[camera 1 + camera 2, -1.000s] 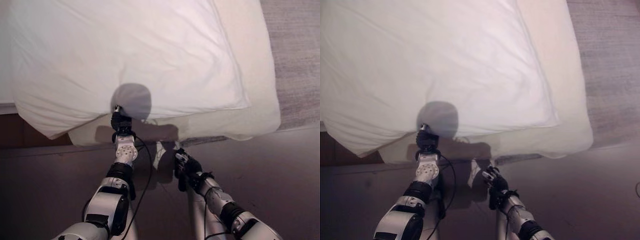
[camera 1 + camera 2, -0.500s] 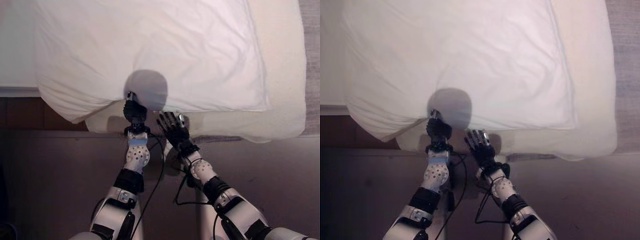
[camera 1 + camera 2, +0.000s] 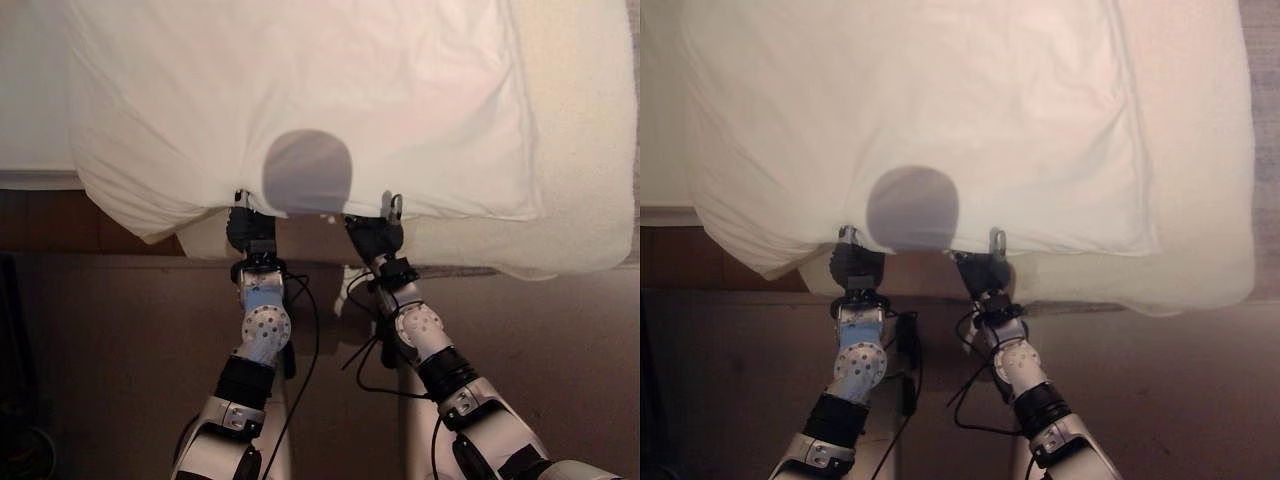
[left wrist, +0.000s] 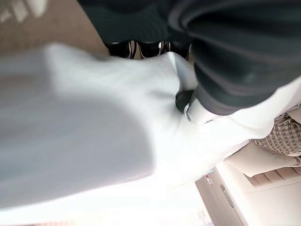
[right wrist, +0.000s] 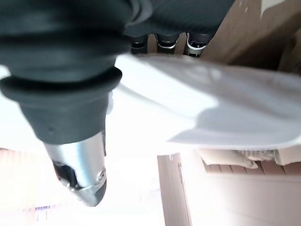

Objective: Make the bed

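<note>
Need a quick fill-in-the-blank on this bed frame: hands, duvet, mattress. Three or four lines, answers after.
1. Both hands, the left hand and the right hand, are at the near ____ of the white duvet.
2. In the left wrist view the left hand's thumb presses into ____ cloth.
3. The duvet lies on a cream ____.
4. Under the bed's near edge the floor is ____ in colour.

Missing words: edge; white; mattress; dark
</note>
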